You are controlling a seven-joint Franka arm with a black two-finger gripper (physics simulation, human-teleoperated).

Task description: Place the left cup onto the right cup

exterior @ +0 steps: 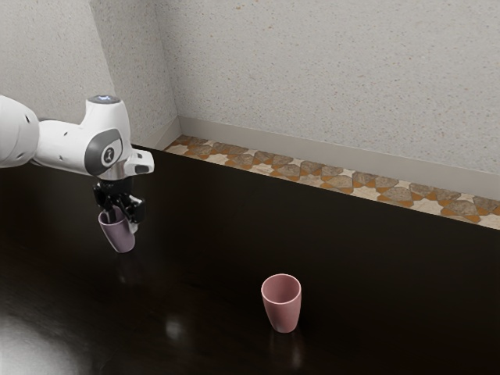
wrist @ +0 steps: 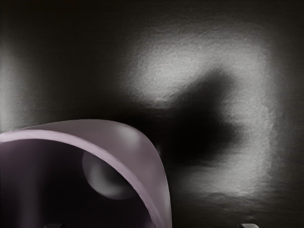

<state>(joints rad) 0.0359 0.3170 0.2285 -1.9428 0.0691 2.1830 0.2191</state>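
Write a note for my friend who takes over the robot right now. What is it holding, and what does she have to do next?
Tool: open around the left cup's rim, not yet gripping it. The cup stands upright.
Left cup: at the exterior view's left, standing on the dark table.
Second cup: upright on the table toward the exterior view's right, well apart from the left one, untouched.
Done: the reach to the left cup's rim.
Left: close the tool on the left cup's rim, lift the cup, carry it over the second cup, lower it onto that cup, then open the tool.
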